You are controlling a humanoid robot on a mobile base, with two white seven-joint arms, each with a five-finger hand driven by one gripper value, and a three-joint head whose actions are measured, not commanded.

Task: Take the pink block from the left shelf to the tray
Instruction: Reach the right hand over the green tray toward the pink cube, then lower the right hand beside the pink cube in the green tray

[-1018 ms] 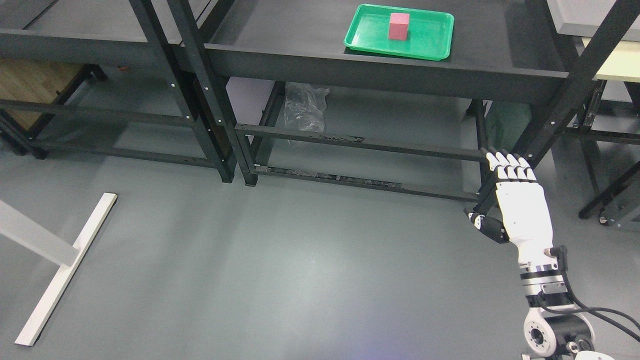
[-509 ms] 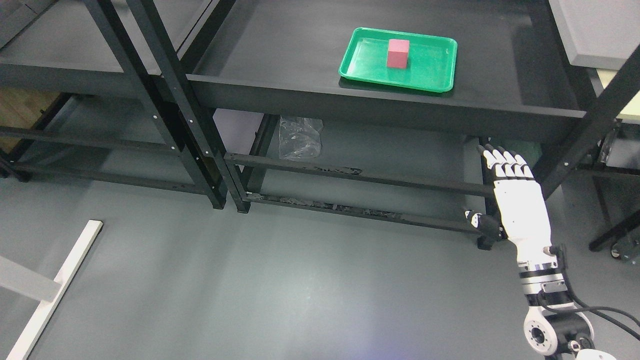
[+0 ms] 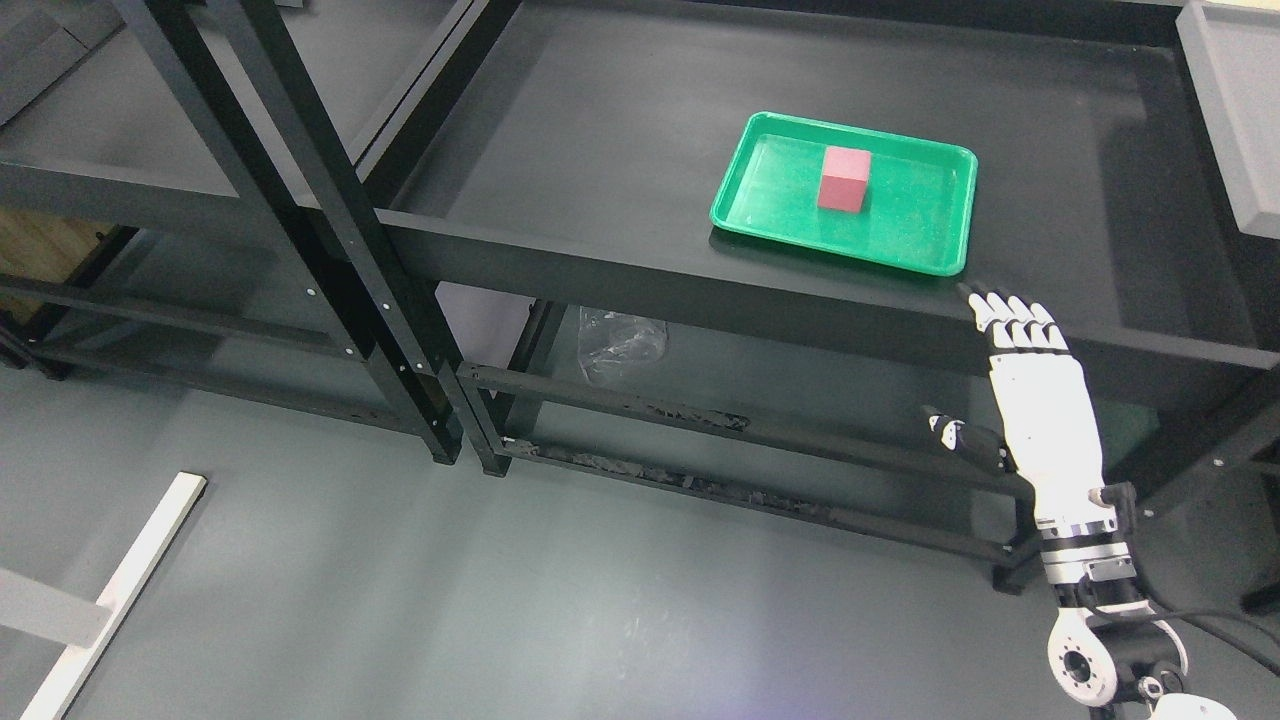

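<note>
A pink block [image 3: 845,179] stands upright in a green tray [image 3: 930,215] on the black shelf top [image 3: 620,130]. My right hand [image 3: 1010,370] comes in from the lower right, white with black finger joints. Its fingers [image 3: 1005,315] are stretched out flat and its thumb sticks out to the left. It holds nothing. It is raised in front of the shelf's front edge, below and right of the tray and apart from it. My left arm is out of view.
A second black shelf [image 3: 120,120] stands to the left, split off by slanting black posts [image 3: 330,230]. A crumpled clear plastic bag [image 3: 620,345] lies under the shelf. A white table leg [image 3: 110,590] lies on the grey floor at the lower left. A grey bin [image 3: 1240,100] sits at the right edge.
The whole picture has shifted down and toward the shelf, so the camera has moved. My right hand now reaches up to the shelf's front edge, still open.
</note>
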